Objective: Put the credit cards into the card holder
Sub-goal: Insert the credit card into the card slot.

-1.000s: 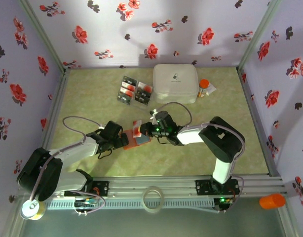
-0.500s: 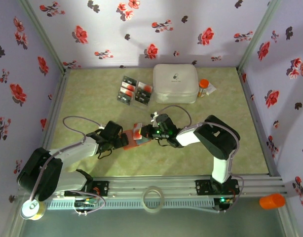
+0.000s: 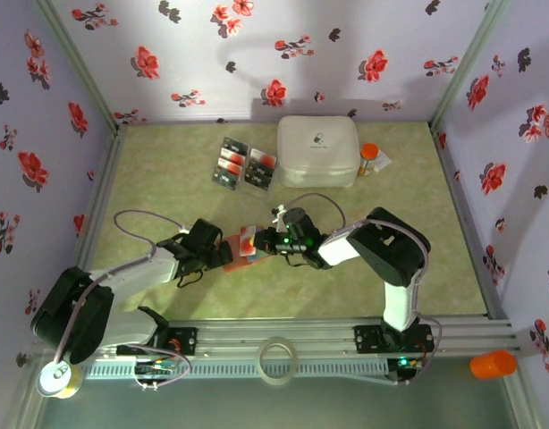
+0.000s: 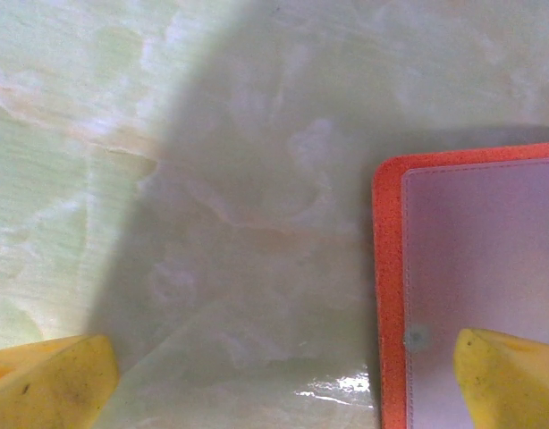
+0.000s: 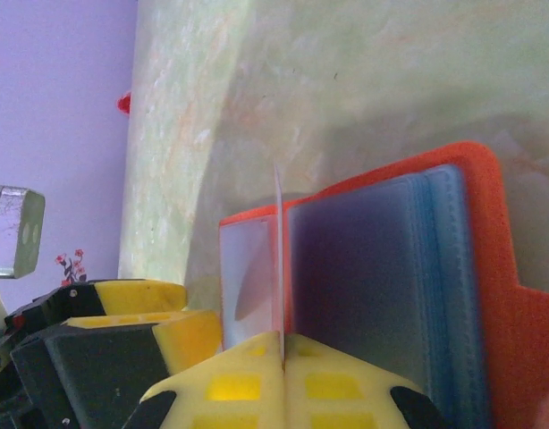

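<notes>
The orange card holder (image 3: 241,249) lies open on the table between the two grippers. My right gripper (image 3: 267,241) is shut on a white credit card (image 3: 248,239) with a red blotch, held over the holder. In the right wrist view the card (image 5: 279,259) stands edge-on from the gripper (image 5: 282,344), at the fold between the clear pocket and the dark pockets of the holder (image 5: 498,295). My left gripper (image 4: 283,384) is open, one fingertip (image 4: 511,375) on the holder's (image 4: 389,268) clear pocket. More credit cards (image 3: 243,165) lie in a group at the back.
A big white rounded box (image 3: 317,150) stands at the back with an orange-capped pill bottle (image 3: 369,159) on its right. A tape ring (image 3: 277,357) lies on the front rail. Flowered walls close in three sides.
My right gripper has moved a little to the left with the card, bringing it lower over the holder. The left arm has stayed put.
</notes>
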### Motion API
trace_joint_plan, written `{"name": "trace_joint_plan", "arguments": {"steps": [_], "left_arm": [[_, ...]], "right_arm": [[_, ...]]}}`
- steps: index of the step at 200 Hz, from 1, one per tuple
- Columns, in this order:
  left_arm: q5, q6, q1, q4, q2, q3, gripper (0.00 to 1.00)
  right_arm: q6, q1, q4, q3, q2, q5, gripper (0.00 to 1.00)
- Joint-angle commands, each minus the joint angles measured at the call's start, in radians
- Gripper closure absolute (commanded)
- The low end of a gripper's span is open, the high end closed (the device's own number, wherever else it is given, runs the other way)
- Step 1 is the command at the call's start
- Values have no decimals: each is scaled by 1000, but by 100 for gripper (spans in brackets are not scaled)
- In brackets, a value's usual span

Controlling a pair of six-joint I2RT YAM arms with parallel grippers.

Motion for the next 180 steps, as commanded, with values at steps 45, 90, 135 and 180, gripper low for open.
{"name": "trace_joint_plan", "arguments": {"steps": [45, 90, 135, 180], "left_arm": [[-24, 39, 34, 73, 63, -42, 0], [-23, 39, 34, 75, 65, -46, 0], [-26, 42, 34, 59, 50, -41, 0], [-29, 40, 36, 46, 48, -48, 0]], "right_arm": [[-78, 8, -131, 37, 12, -86, 100], [-114, 7, -226, 68, 13, -96, 100], [-109, 7, -256, 76, 16, -86, 100], [-106, 7, -292, 75, -6, -70, 100]]}}
